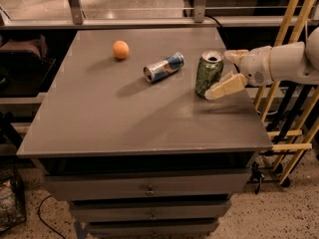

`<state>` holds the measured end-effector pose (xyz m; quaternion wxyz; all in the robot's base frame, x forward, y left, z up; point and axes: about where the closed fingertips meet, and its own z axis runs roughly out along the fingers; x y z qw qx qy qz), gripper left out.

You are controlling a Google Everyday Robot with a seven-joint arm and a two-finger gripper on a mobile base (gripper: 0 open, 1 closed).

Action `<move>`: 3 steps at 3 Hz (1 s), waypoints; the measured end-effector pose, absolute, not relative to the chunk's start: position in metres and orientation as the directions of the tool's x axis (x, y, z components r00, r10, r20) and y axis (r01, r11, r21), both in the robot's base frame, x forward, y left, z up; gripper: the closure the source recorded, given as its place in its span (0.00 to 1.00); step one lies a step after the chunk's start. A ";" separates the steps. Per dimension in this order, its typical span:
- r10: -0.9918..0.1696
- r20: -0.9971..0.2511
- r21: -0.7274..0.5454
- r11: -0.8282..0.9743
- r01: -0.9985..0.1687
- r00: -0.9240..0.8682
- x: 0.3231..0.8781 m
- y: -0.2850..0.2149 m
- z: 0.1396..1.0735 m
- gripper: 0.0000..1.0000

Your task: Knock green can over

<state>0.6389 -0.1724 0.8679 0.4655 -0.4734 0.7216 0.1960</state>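
The green can (pixel 209 73) has a mottled green label and a silver top. It stands on the right part of the grey table (pixel 124 118), about upright. My gripper (pixel 228 71) reaches in from the right at can height. It is open. Its near fingertip (pixel 222 88) lies against the can's lower right side, and the far fingertip (pixel 233 55) is just right of the can's top. The can is not between the fingers.
A blue-and-silver can (pixel 164 66) lies on its side left of the green can. An orange ball (pixel 120 49) sits at the back left. The table's right edge is close behind the gripper, with wooden rails (pixel 284 39) beyond it. Drawers (pixel 149 188) are below.
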 end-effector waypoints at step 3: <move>-0.504 -0.856 -0.132 0.425 -0.896 -0.113 0.643 -0.154 0.869 0.41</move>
